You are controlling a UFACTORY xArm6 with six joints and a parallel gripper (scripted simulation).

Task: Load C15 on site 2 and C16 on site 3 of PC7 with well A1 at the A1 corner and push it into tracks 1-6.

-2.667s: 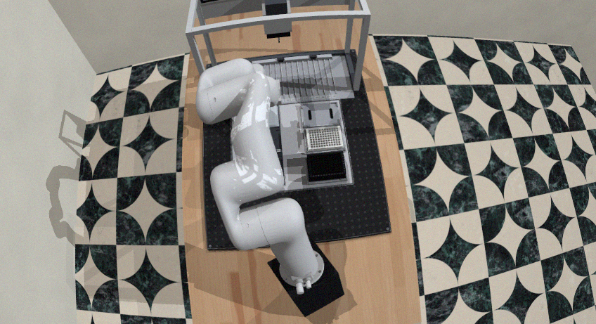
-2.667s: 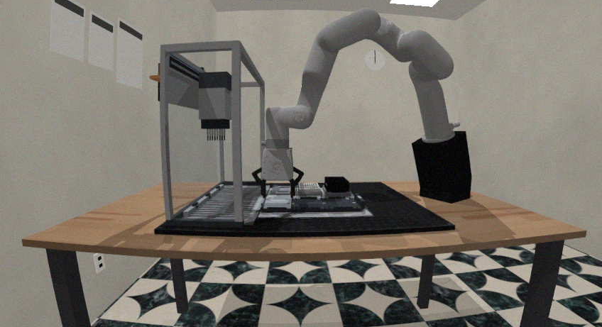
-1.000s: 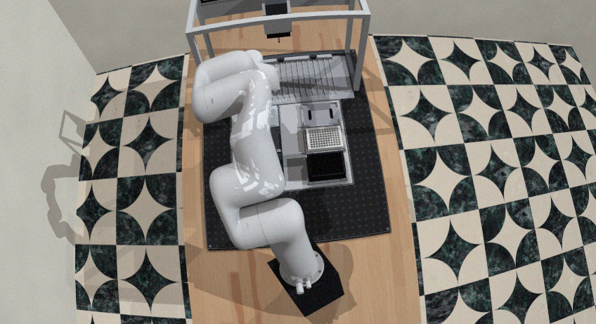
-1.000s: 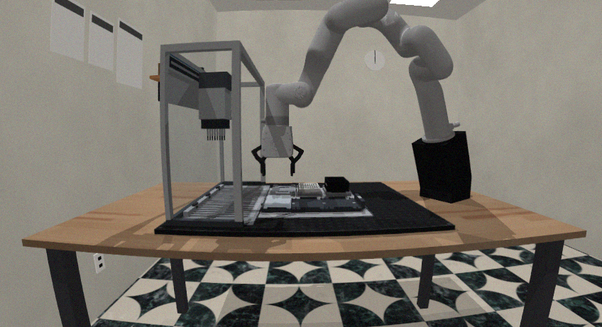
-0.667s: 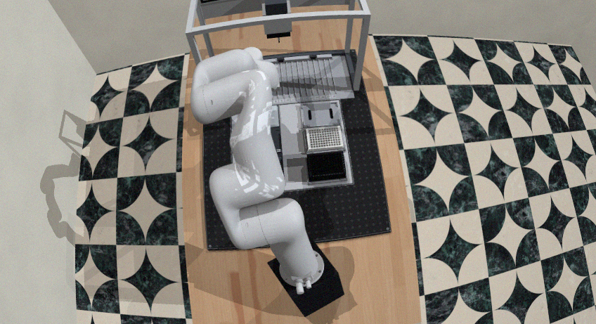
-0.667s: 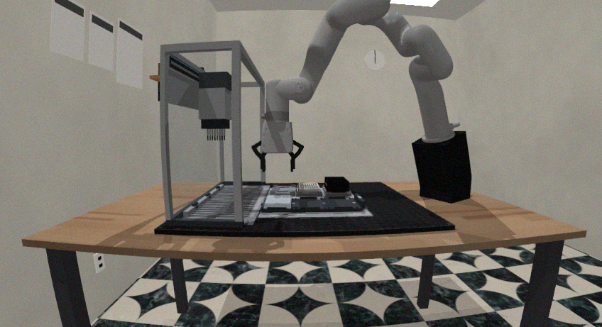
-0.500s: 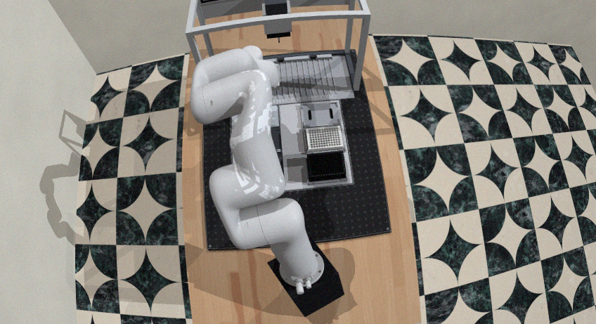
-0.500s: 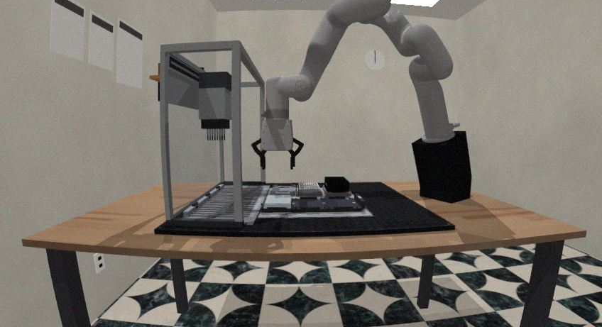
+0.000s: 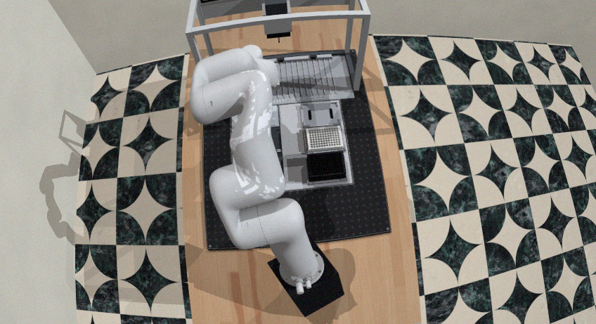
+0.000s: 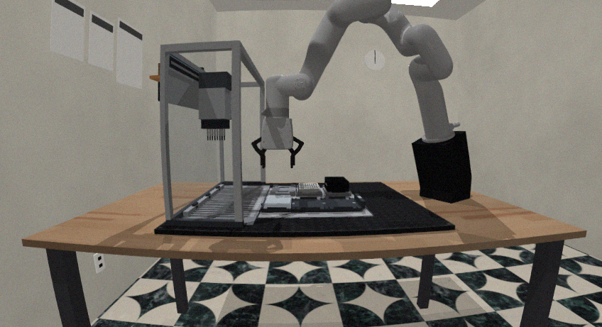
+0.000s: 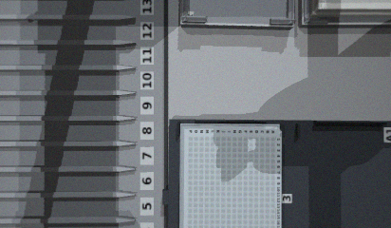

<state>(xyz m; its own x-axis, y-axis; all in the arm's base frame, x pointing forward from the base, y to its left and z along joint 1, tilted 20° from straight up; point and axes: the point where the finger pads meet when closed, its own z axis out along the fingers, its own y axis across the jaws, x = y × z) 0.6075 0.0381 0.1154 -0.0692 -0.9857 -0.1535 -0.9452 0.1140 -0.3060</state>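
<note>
With C16 (image 11: 231,177) seated on site 3, the wide, empty hand (image 10: 277,156) should next fetch C15 (image 9: 325,138).

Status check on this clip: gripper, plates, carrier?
Gripper open, empty, high above the carrier. 384-well plate on site 3. 96-well plate in its nest. Rails hold no carrier.

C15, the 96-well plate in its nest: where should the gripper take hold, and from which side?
Probably from straight above, with the gripper closing on the two long side walls of C15: it lies flat, and tall C51 crowds one long side.
</note>
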